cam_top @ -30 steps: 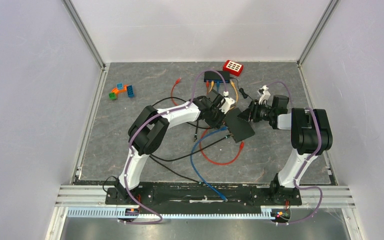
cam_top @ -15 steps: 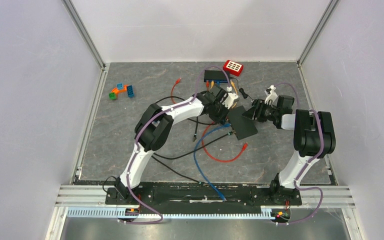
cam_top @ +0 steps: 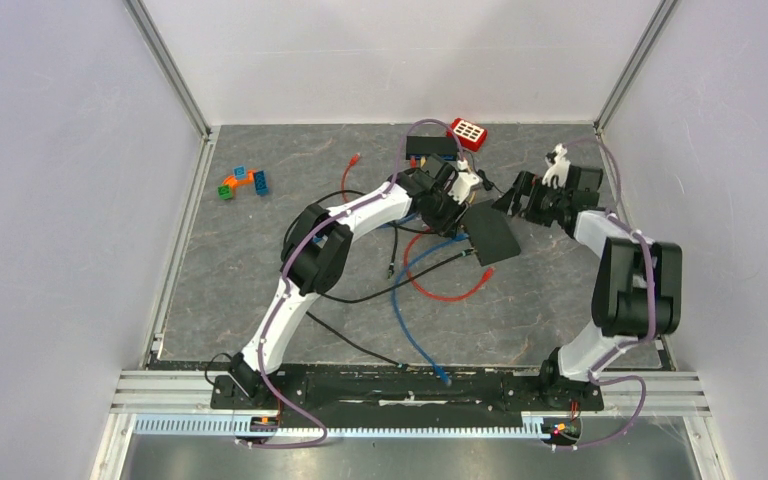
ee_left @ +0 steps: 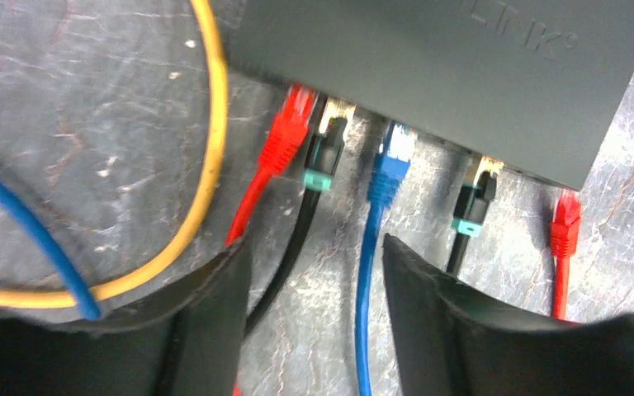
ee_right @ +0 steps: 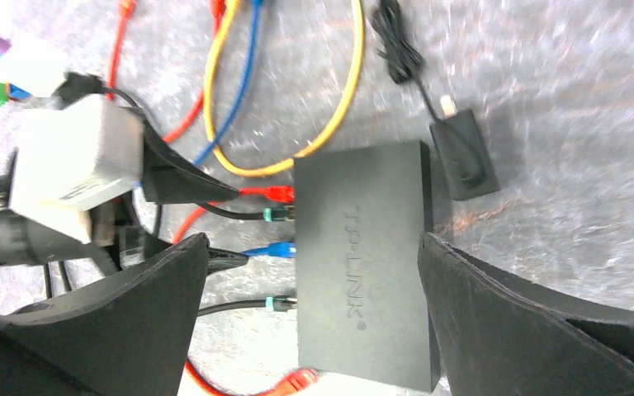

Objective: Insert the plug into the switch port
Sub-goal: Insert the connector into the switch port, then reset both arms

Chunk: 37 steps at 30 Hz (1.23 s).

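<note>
The dark grey switch (cam_top: 490,236) lies flat on the mat, its port side facing my left gripper (cam_top: 457,205). In the left wrist view a blue plug (ee_left: 394,153) sits nose-in in a port of the switch (ee_left: 462,74), between two black plugs (ee_left: 326,153), with a red plug (ee_left: 293,124) at the left. My left gripper (ee_left: 314,256) is open; the blue cable runs between its fingers untouched. My right gripper (ee_right: 313,239) is open wide, its fingers (ee_right: 157,289) raised well above the switch (ee_right: 363,264).
Another red plug (ee_left: 565,219) lies loose by the switch's corner. A yellow cable (ee_right: 330,132) loops behind the switch, beside a black power adapter (ee_right: 462,153). A second switch (cam_top: 432,147) and a red keypad box (cam_top: 468,132) sit at the back. Toy bricks (cam_top: 243,182) lie far left.
Both grippers have opened: the left let go at the blue plug, the right let go of the switch. Both arms and the switch have shifted toward the back.
</note>
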{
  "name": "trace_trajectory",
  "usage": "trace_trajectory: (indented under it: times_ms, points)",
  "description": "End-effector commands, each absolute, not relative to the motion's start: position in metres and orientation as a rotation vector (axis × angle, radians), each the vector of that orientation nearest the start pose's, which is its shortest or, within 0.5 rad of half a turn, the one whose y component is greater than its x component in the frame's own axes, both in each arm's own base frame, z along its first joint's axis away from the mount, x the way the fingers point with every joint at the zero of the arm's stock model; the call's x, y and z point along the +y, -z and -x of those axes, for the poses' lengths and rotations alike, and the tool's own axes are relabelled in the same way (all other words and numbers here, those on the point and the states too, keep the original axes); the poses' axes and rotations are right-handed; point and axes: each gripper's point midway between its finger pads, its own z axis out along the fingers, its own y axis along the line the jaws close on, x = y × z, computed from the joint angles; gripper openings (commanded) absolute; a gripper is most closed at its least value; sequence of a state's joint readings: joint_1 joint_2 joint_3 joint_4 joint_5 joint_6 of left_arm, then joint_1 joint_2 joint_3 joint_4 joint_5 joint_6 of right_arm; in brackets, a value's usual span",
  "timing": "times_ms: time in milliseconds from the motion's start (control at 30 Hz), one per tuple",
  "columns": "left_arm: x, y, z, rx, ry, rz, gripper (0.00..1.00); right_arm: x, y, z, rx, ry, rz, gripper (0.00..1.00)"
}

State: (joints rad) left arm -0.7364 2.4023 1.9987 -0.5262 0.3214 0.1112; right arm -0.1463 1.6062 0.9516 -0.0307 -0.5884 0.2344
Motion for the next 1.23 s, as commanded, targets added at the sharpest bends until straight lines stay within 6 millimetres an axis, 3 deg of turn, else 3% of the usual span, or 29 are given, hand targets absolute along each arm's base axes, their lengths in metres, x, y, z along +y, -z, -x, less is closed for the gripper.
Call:
trace_trajectory:
  times_ms: [0,167,400,533,700,833,1200]
  points:
    - [-0.433,-0.146,-0.408,2.054,0.725,-1.066,0.72,0.043,-0.167,-0.401,2.146,-0.591,-0.027,0.98]
    - [-0.408,-0.201,-0.392,2.037,0.79,-0.871,0.76,0.046,-0.205,-0.372,2.064,-0.402,0.058,0.98]
    - [-0.327,-0.264,-0.361,2.001,0.714,-0.592,0.77,0.046,-0.236,-0.322,1.953,-0.322,0.018,0.98]
    - [-0.283,-0.302,-0.328,1.924,0.662,-0.541,0.78,0.05,-0.254,-0.299,1.874,-0.34,0.045,0.98]
    - [-0.245,-0.31,-0.284,1.886,0.656,-0.499,0.79,0.052,-0.274,-0.284,1.824,-0.341,0.068,0.98]
    - [-0.224,-0.311,-0.258,1.853,0.689,-0.434,0.79,0.06,-0.271,-0.278,1.836,-0.397,0.089,0.98]
    - [-0.206,-0.318,-0.242,1.824,0.668,-0.409,0.8,0.059,-0.26,-0.278,1.856,-0.389,0.078,0.98]
